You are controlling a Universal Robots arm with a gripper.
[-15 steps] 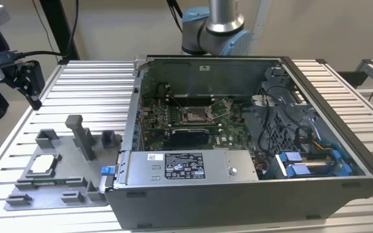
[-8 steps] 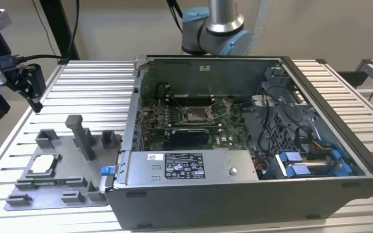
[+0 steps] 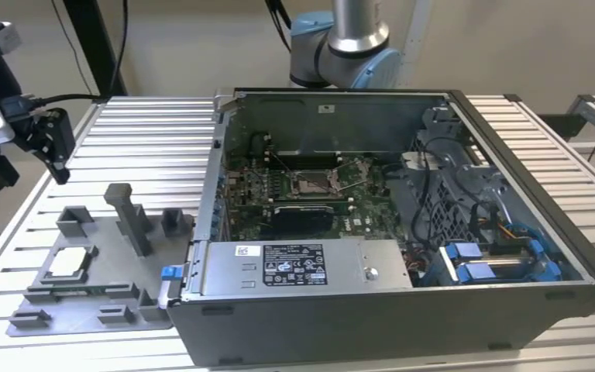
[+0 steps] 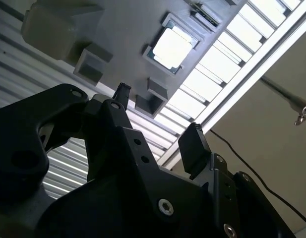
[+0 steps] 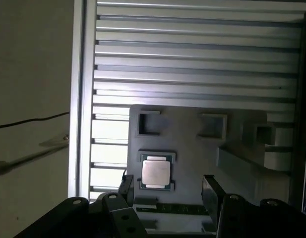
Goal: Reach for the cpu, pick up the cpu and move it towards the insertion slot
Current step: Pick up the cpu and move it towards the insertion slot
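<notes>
Cpu (image 3: 67, 263): lying flat, silvery top up, in a square recess of the grey fixture plate (image 3: 83, 311), resting on the slatted table (image 3: 142, 139) at the exterior view's left of the open computer case (image 3: 380, 314). Hovering above that plate, well apart from the cpu: gripper (image 3: 58, 164), jaws spreading wide, holding nothing. Appearing in both wrist views beyond the two dark fingertips (image 5: 210, 182), untouched. Sitting inside the case on the green board, far from the gripper: insertion slot (image 3: 311, 184), metal-framed.
</notes>
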